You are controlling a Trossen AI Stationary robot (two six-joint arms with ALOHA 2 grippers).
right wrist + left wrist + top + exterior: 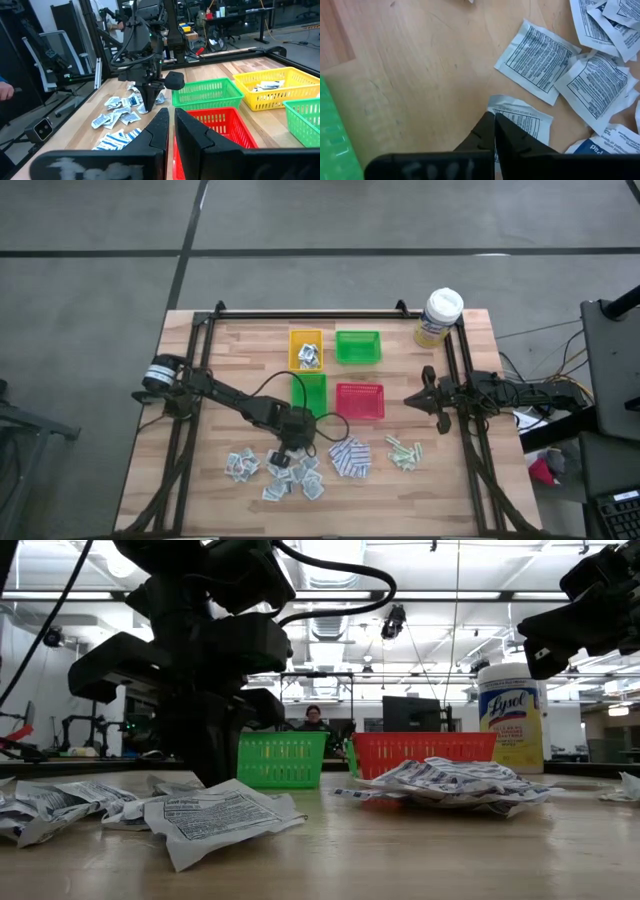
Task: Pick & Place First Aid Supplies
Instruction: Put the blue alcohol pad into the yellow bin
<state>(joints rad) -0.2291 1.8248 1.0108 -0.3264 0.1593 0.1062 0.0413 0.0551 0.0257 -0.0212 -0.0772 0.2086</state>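
Overhead view: the left gripper (289,450) stood over a scatter of white sachets (285,470) on the wooden table (200,480), while the right gripper (415,398) waited at the table's right side, just beside the red tray (360,402). This view showed all the trays together: a yellow tray (306,348) with a few packets inside, a green tray (358,346) beside it, and a second green tray (310,392) next to the red one. It also showed the blue-and-white pads (350,458) and the pale green strips (404,452) lying apart from the left fingers, toward the right arm, and the yellow canister (438,318) at the far corner.

Left wrist view: the left fingers (485,132) were pressed together, their tips pinching the corner of one sachet (527,120) that lay flat on the wood; further sachets lay just beyond the tips. No other view resolved this contact.

Right wrist view: the right fingers (159,127) stood nearly together with a narrow gap and nothing between them, the red tray directly ahead.

Table-level view: a crumpled sachet (225,815) lay nearest the camera, and a person (314,718) sat in the room behind.
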